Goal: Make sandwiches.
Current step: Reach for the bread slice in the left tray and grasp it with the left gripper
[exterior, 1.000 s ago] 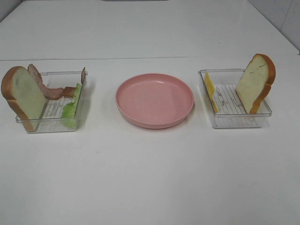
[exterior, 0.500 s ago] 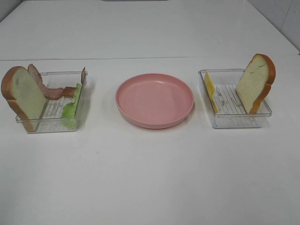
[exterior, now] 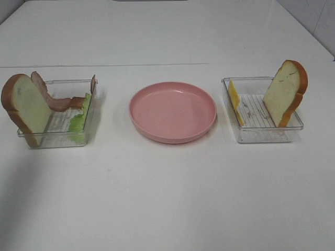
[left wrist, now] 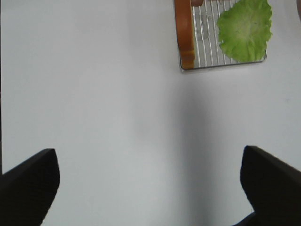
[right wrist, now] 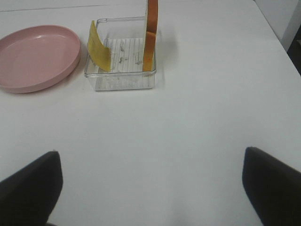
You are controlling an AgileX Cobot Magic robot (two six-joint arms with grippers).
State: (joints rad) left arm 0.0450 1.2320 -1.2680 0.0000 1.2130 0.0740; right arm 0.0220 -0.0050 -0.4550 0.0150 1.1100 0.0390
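Observation:
The sandwich parts sit apart in two clear trays. The left tray [exterior: 57, 137] holds a bread slice [exterior: 23, 107] leaning at its left end, bacon strips [exterior: 55, 99] and a lettuce leaf [exterior: 79, 119]. The right tray [exterior: 261, 133] holds a yellow cheese slice [exterior: 234, 100] and a second bread slice [exterior: 285, 93], both upright. Neither gripper shows in the exterior view. My left gripper [left wrist: 150, 188] is open and empty over bare table, short of the lettuce [left wrist: 245, 29]. My right gripper [right wrist: 150, 188] is open and empty, short of the cheese [right wrist: 99, 47] and bread [right wrist: 151, 28].
A pink round plate [exterior: 172, 130] stands between the trays, with nothing on it; it also shows in the right wrist view [right wrist: 37, 56]. The white table [exterior: 167, 198] runs wide in front of the trays. A seam crosses the table behind them.

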